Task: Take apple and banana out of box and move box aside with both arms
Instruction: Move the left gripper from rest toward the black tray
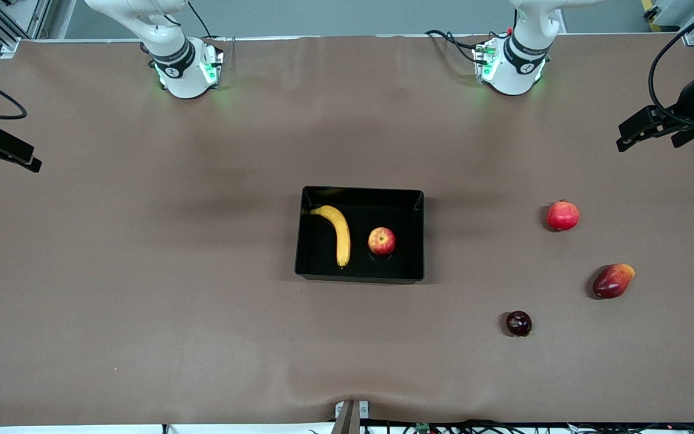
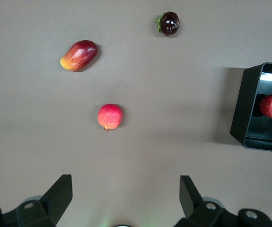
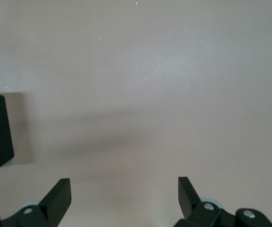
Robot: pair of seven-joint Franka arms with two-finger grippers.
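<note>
Now, from the left of the front picture to the right:

Right gripper (image 1: 6,154): black, two fingers, at the left edge. Up over bare brown table (image 1: 142,313). Fingers spread wide, holding nothing. It waits.

Box: shallow shiny black plastic tray (image 1: 360,192) in the middle of the picture. Both fruits lie inside it.

Banana: long curved yellow banana (image 1: 339,232) in the box, on the side toward the right arm. Its long way runs up and down the picture, so I think the right gripper is the better one for it.

Apple: small round red apple with yellow streaks (image 1: 381,240), just beside the banana but not touching it, on the side toward the left arm.

Other fruit: red pomegranate with a little crown (image 1: 562,215), dark round purple fruit (image 1: 518,323) and long red-orange mango (image 1: 612,281) lie on the table at the right, well apart from the box.

In the way: nothing stands over the box.

Left gripper (image 1: 654,129): black, at the right edge, up over the table. Fingers also spread wide and empty. It waits.
</note>
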